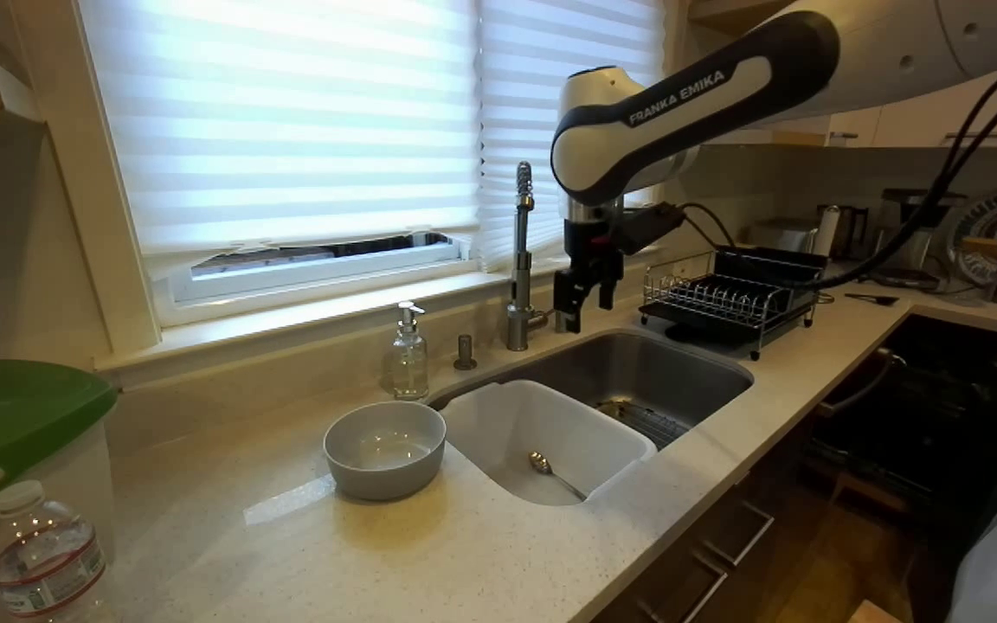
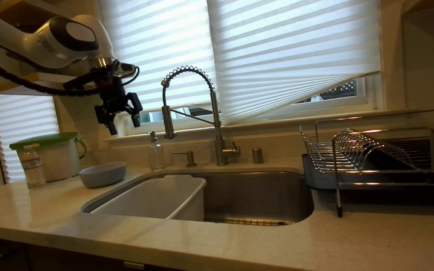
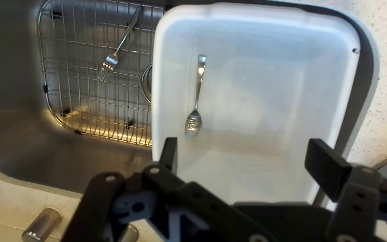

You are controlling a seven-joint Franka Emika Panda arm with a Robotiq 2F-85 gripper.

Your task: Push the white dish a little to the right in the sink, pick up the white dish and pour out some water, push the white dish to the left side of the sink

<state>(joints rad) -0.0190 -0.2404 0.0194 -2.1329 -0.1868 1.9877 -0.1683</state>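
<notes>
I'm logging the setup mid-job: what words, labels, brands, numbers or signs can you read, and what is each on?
"FRANKA EMIKA": on the robot arm, in an exterior view.
Label on the clear plastic bottle: too small and blurred to read in both exterior views.
No other text can be made out.

The robot's arm [image 1: 697,111] is white and black, with the words FRANKA EMIKA on its side. In both exterior views it reaches in from high up at one side, then bends down at the wrist [image 1: 583,160]. The black gripper [image 2: 125,126] hangs under the wrist and points down. Its two fingers [image 3: 328,169] are spread wide, with a big gap between the tips.
</notes>
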